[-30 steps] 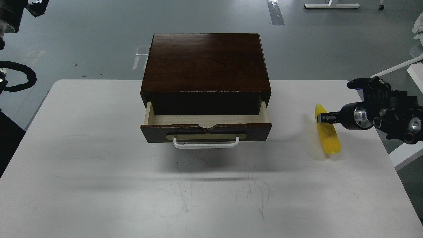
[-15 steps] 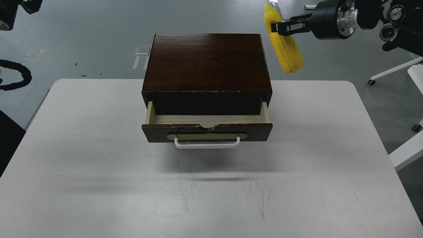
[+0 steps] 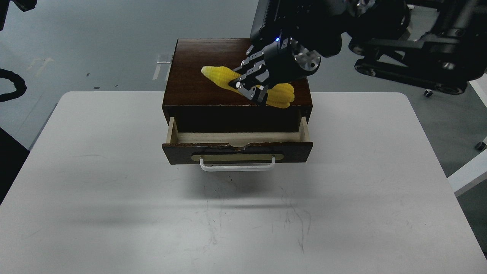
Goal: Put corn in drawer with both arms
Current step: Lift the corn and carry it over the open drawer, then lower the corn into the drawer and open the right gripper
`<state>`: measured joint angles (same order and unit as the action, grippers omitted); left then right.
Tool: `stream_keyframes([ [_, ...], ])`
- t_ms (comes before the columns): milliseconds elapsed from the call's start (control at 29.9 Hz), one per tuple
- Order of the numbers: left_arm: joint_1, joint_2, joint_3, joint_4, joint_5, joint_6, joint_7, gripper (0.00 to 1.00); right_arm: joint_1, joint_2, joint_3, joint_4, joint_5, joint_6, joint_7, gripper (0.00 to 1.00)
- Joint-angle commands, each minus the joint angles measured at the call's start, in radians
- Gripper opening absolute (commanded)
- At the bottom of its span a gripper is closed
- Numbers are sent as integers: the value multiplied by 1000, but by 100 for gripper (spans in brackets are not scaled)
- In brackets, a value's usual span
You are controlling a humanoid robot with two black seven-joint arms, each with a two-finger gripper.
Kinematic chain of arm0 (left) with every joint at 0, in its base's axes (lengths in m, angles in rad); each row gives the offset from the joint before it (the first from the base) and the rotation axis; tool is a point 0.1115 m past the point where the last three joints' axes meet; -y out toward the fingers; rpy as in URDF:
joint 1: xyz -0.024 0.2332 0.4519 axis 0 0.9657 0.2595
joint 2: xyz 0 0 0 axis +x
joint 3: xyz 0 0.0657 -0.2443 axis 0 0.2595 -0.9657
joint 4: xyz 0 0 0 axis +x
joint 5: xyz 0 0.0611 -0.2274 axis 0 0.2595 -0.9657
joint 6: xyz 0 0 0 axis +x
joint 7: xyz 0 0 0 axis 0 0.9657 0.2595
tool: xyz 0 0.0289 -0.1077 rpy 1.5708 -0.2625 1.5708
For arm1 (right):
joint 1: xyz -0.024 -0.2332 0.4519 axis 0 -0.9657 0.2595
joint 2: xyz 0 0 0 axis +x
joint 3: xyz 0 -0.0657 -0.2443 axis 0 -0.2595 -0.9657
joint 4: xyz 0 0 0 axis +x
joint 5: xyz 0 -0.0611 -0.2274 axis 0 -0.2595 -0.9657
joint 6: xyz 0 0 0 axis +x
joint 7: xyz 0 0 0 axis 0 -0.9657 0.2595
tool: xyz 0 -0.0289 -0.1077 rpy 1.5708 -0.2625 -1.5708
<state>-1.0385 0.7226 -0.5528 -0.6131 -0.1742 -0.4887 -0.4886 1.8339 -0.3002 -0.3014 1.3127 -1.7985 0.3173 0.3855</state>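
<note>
My right gripper [image 3: 249, 86] is shut on the yellow corn [image 3: 220, 76] and holds it in the air over the front part of the dark brown box [image 3: 198, 82]. The corn lies crosswise, pointed end to the left, thick end [image 3: 283, 95] to the right. The drawer [image 3: 236, 139] stands pulled open below it, with pale wood inside and a white bar handle [image 3: 237, 164] at the front. Of my left arm only bits show at the top left corner [image 3: 21, 4] and a cable at the left edge; its gripper is out of view.
The box stands at the back middle of a white table [image 3: 114, 198]. The right arm's thick links [image 3: 411, 49] stretch across the top right. A white frame [image 3: 470, 167] stands off the table's right edge. Grey floor lies behind.
The right gripper took the corn off the table's right side, lifted it high, then swung it left and down over the box, turning it crosswise. The drawer has not moved.
</note>
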Motion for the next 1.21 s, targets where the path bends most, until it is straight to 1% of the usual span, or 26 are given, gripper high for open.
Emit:
stream_keyframes([
  [0,2,14,-1,1,-1,0,0,98,-42,35,-11,5,-68,-26,3,0],
  [67,2,15,-1,1,-1,0,0,98,-48,36,-28,8,-113,-30,4,0],
  [167,3,15,-1,1,-1,0,0,98,-54,38,-61,8,-192,-78,9,0],
  [368,8,15,-1,1,-2,0,0,98,-56,52,-64,2,-194,-92,9,0],
  [402,9,15,-1,1,-2,0,0,98,-62,55,-64,0,-194,-92,9,7],
  [469,11,15,-1,1,-2,0,0,98,-70,56,-64,-1,-193,-92,9,15],
  [603,12,15,1,1,-1,0,0,98,-74,55,-65,0,-191,-92,9,20],
  [670,11,15,1,1,-1,0,0,98,-84,55,-65,0,-191,-92,9,28],
  [837,11,15,1,1,-1,0,0,98,-84,50,-65,-1,-187,-92,9,39],
  [871,11,15,1,1,-1,0,0,98,-84,47,-65,-3,-185,-92,9,46],
  [904,11,15,1,1,-1,0,0,98,-84,47,-65,-1,-185,-92,9,49],
  [1105,11,21,1,1,-1,0,0,98,-82,47,-64,-4,-183,-92,9,54],
  [1172,11,23,1,1,-1,0,0,98,-82,47,-64,-15,-182,-92,9,54],
])
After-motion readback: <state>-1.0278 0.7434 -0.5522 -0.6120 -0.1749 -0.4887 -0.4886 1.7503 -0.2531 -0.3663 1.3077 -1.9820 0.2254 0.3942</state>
